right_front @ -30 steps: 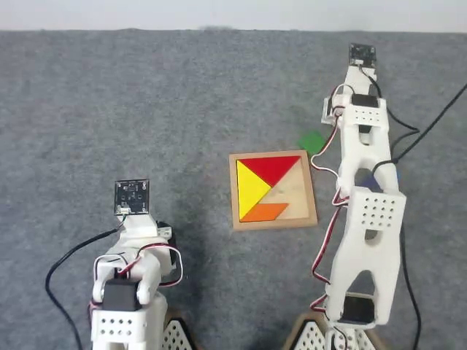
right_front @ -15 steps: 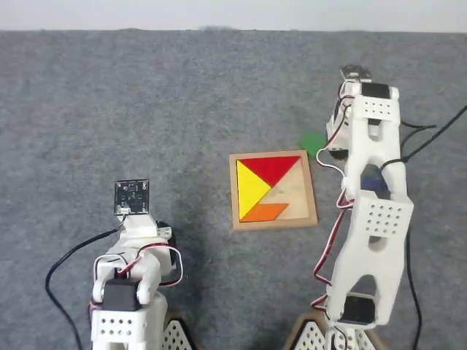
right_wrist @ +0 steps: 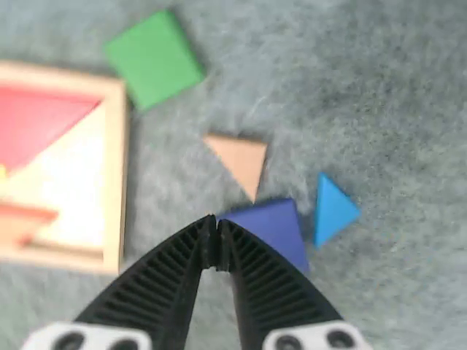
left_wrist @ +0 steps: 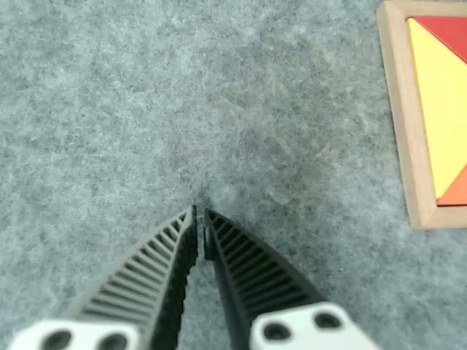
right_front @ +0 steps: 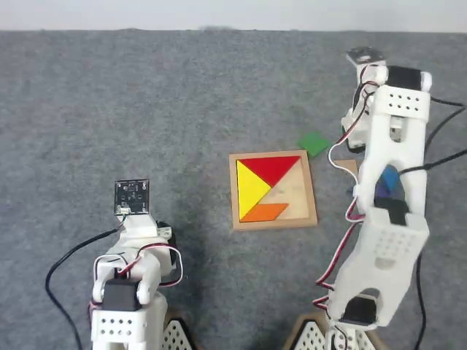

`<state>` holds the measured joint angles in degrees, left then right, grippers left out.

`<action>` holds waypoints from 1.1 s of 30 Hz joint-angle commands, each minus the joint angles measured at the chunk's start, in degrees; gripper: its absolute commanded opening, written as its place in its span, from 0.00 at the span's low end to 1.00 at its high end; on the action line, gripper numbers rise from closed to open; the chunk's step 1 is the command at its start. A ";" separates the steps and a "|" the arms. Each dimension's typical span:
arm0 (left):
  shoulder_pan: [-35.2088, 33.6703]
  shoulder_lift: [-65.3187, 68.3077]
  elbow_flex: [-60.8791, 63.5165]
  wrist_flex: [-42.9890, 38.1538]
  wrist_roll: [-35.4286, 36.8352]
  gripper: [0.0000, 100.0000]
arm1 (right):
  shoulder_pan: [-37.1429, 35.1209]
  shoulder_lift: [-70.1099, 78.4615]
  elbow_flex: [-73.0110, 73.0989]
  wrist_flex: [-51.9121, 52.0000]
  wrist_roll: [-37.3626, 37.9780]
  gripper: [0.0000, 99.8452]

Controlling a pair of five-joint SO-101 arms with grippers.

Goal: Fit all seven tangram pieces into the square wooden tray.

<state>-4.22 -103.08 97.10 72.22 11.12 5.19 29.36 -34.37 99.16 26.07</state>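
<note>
Right fingers (right_wrist: 208, 235) closed tip to tip, gripping nothing — above the grey tabletop (right_wrist: 379, 87), just beside a dark blue triangle (right_wrist: 273, 226). Near it, a tan triangle (right_wrist: 239, 159), a light blue triangle (right_wrist: 332, 208), a green square (right_wrist: 153, 58). Beyond, the wooden tray (right_wrist: 115, 168) with a red piece (right_front: 268, 168), a yellow piece (right_front: 249, 189) and an orange piece (right_front: 264, 211) inside. Left fingers (left_wrist: 188, 227) closed and empty too — apart from the tray.

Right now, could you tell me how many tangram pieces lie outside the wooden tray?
4: the green square near a corner of the tray; the tan triangle, dark blue triangle and light blue triangle clustered farther out.
</note>
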 commanded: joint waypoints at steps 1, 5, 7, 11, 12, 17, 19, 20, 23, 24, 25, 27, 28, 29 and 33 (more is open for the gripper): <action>-0.35 -1.14 -0.66 0.09 -0.62 0.01 | -0.04 -5.49 6.15 -0.75 11.60 0.01; -0.35 -1.14 -0.66 0.09 -0.62 0.01 | -0.31 -5.49 14.42 -10.51 16.44 0.10; -0.35 -1.14 -0.66 0.09 -0.62 0.01 | -0.31 -5.49 18.11 -16.22 16.79 0.16; -0.35 -1.14 -0.66 0.09 -0.62 0.01 | -0.75 -5.49 23.30 -24.22 20.22 0.18; -0.35 -1.14 -0.66 0.09 -0.62 0.01 | -0.84 -5.49 23.82 -25.19 20.22 0.18; -0.35 -1.14 -0.66 0.09 -0.62 0.01 | -1.01 -5.41 24.35 -27.21 20.40 0.18; -0.35 -1.14 -0.66 0.09 -0.62 0.01 | -0.92 -4.79 24.35 -28.26 20.57 0.18; -0.35 -1.14 -0.66 0.09 -0.62 0.01 | -0.92 -4.00 24.18 -28.44 20.66 0.18; -0.35 -1.14 -0.66 0.09 -0.62 0.01 | -1.01 -0.48 23.12 -29.14 22.33 0.18; -0.35 -1.14 -0.66 0.09 -0.62 0.01 | -1.01 0.84 21.98 -29.23 22.51 0.18; -0.35 -1.14 -0.66 0.09 -0.62 0.01 | -1.01 2.33 20.84 -29.05 22.33 0.18; -0.35 -1.14 -0.66 0.09 -0.62 0.01 | -0.66 5.32 18.37 -28.53 22.42 0.18; -0.35 -1.14 -0.66 0.09 -0.62 0.01 | -0.57 6.73 17.41 -28.44 22.42 0.18; -0.35 -1.14 -0.66 0.09 -0.62 0.01 | -0.57 7.96 16.53 -27.91 22.59 0.18; -0.35 -1.14 -0.66 0.09 -0.62 0.01 | -0.84 10.95 12.92 -25.36 22.33 0.17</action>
<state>-4.22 -103.08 97.10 72.22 11.12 4.84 39.03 -17.23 72.53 47.78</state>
